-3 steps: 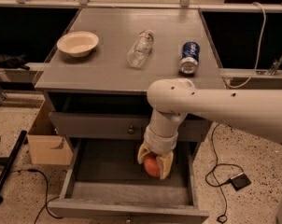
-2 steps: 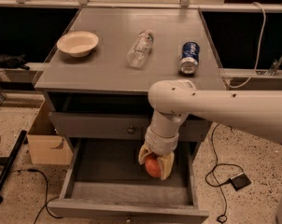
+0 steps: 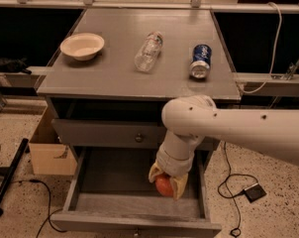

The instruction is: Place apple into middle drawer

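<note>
Low centre of the frame, the gripper (image 3: 166, 182) — fingers clamped on the apple (image 3: 164, 187) — has sunk slightly deeper into the drawer (image 3: 115, 172); release looks near.

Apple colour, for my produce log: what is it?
Red-orange apple, clearest in the camera view, held by the gripper within the middle drawer.

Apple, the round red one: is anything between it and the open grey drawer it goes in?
Nothing visible is. The gripper holds the round red-orange apple low over the open wide grey middle drawer, towards its right side.
</note>
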Action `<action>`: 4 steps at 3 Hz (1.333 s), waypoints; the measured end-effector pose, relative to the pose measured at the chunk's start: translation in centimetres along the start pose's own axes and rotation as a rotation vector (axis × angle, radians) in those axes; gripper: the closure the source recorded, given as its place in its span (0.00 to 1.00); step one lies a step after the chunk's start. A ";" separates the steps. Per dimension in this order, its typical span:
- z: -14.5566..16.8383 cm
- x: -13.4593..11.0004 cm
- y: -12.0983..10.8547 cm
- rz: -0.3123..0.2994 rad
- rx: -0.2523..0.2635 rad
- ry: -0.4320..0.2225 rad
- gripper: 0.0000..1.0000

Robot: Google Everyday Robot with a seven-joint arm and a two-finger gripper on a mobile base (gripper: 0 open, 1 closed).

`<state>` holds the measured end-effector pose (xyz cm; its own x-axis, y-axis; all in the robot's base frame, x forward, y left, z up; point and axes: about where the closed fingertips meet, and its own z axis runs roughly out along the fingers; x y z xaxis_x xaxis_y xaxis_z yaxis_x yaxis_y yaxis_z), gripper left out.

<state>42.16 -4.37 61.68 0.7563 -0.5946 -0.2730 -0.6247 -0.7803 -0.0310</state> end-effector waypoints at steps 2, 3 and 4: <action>1.7 -2.2 2.7 0.002 0.049 0.072 1.00; 4.9 -0.1 0.8 0.034 0.041 0.067 1.00; 7.0 0.3 1.4 0.053 0.023 0.042 1.00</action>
<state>40.14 -4.27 54.81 0.7296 -0.6426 -0.2338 -0.6676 -0.7435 -0.0397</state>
